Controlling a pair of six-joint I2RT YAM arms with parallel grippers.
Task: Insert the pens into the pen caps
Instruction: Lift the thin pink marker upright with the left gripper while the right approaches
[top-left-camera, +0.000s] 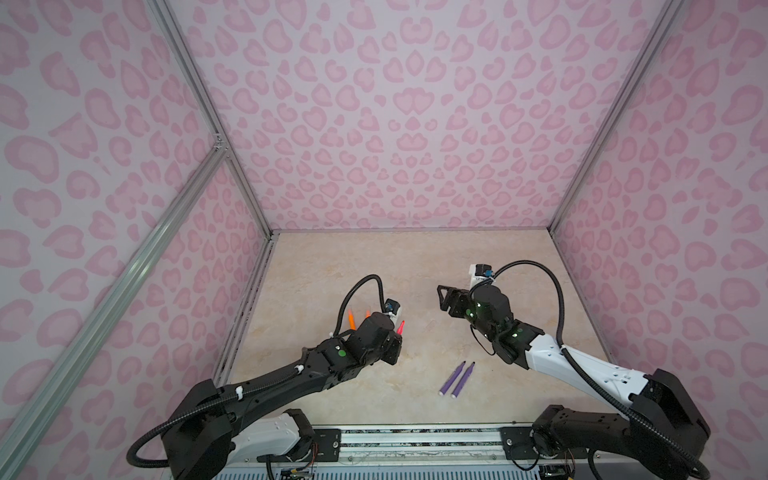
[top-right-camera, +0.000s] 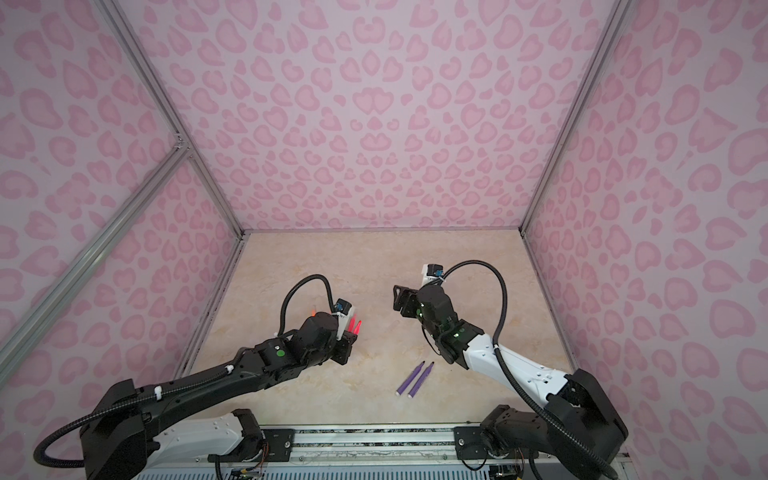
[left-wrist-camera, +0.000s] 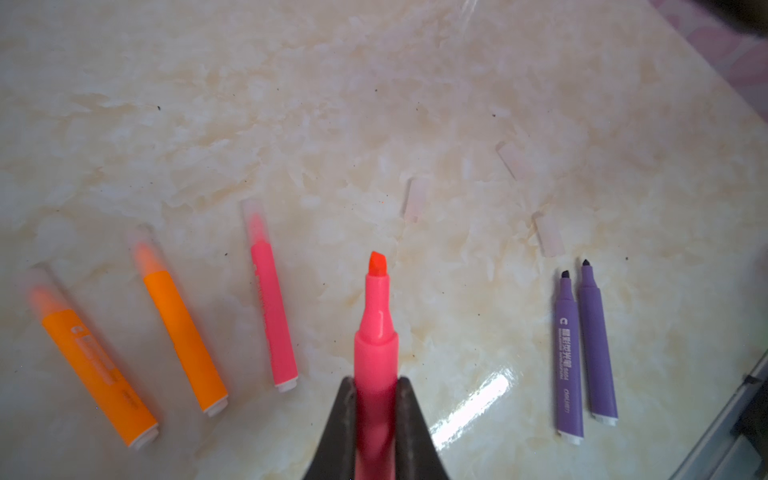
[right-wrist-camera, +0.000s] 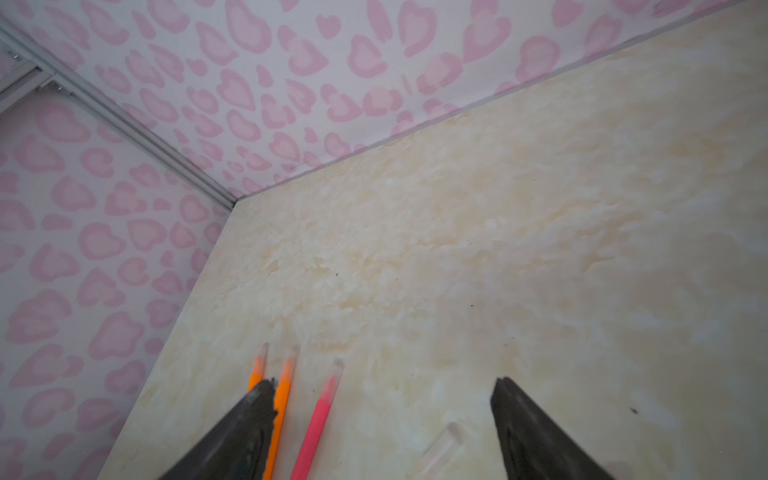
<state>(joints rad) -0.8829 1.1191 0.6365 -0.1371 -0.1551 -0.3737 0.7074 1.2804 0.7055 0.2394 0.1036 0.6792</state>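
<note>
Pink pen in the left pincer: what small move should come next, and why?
Probably the right pincer should move left to the pink pen in the left pincer and close on it, to take it over. The left pincer is shut on the uncapped pink pen, which needs a held cap.

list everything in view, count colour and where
orange pens: two, orange, capped, lying at left of the table
capped pink pen: one, pink-red, lying beside them
held pink pen: one, pink-red, uncapped, in the left tool
purple pens: two, purple, uncapped, side by side, front middle of table
loose pen caps: three, clear, scattered on table
table: one, beige marble, under everything
walls: three, pink heart print, around the table
left tool: one, black, shut on held pink pen
right tool: one, black, open, empty
</note>
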